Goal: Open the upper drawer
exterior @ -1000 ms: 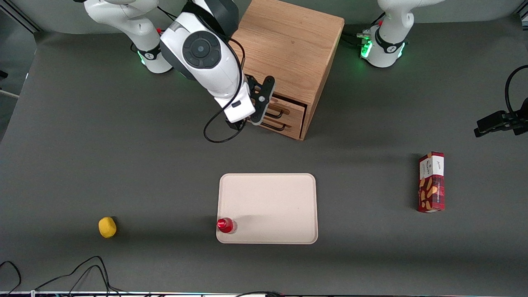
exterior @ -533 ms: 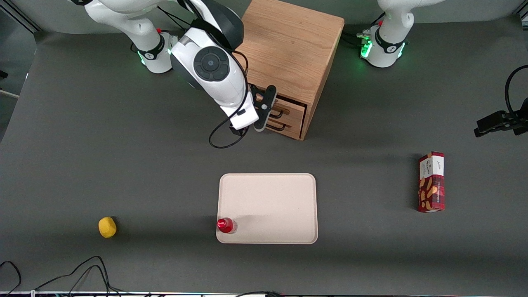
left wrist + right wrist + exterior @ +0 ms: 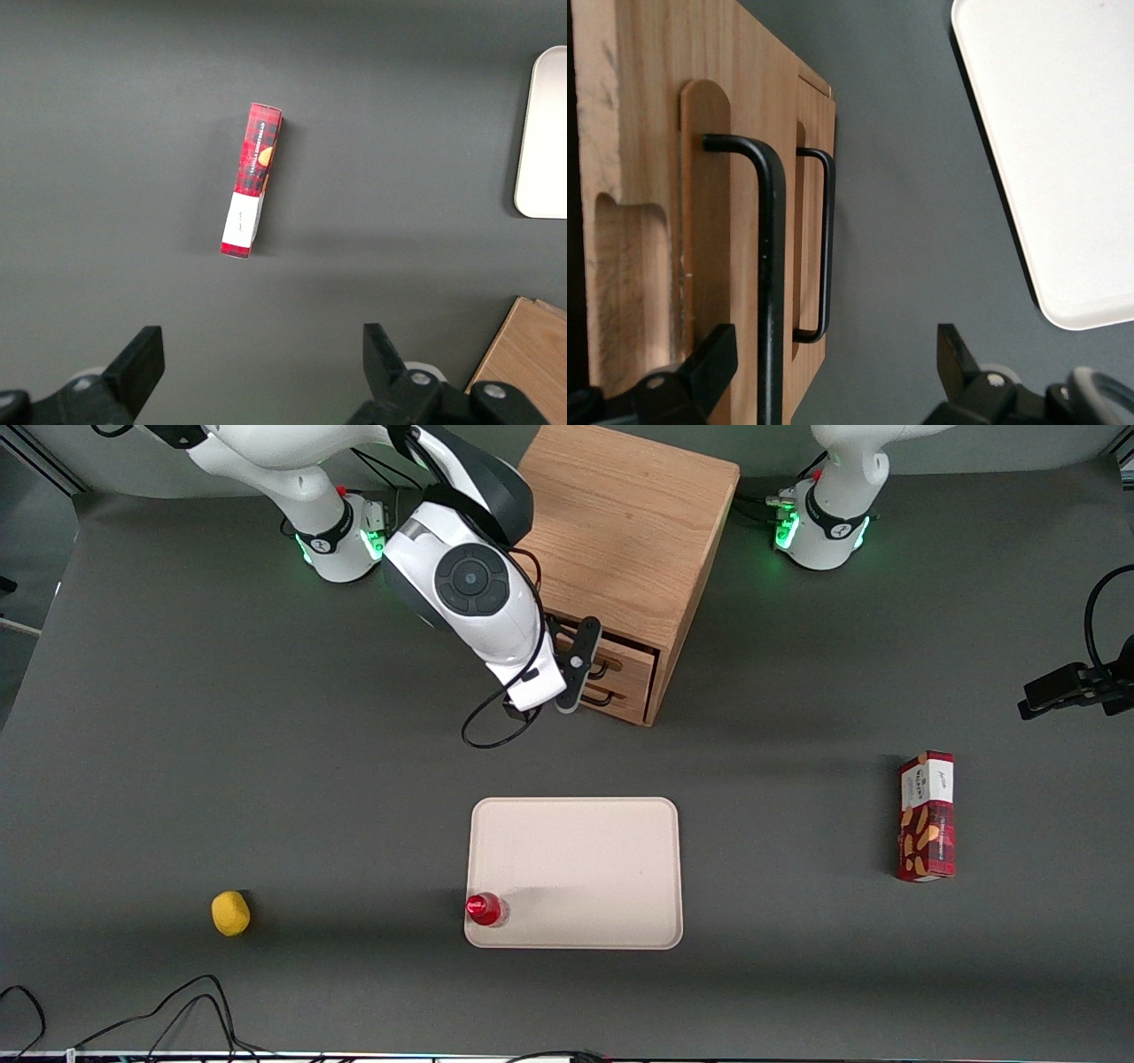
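Observation:
The wooden cabinet (image 3: pixel 625 522) stands at the back of the table with its two drawers facing the front camera. The upper drawer (image 3: pixel 634 655) (image 3: pixel 704 221) sits flush with the cabinet, and its black bar handle (image 3: pixel 603 665) (image 3: pixel 770 266) is seen close up in the right wrist view. My right gripper (image 3: pixel 578 666) (image 3: pixel 835 354) hangs open in front of the drawers. That handle runs between the fingers (image 3: pixel 713 363), close to one of them and touching neither. The lower drawer's handle (image 3: pixel 827 248) lies just below it.
A cream tray (image 3: pixel 574 872) (image 3: pixel 1063 159) lies nearer the front camera, with a red-capped bottle (image 3: pixel 485 909) at its corner. A yellow lemon (image 3: pixel 230 913) sits toward the working arm's end. A red snack box (image 3: pixel 927 816) (image 3: pixel 252 180) lies toward the parked arm's end.
My right gripper has moved down in front of the drawers, with hardly any sideways movement. The drawers have not moved.

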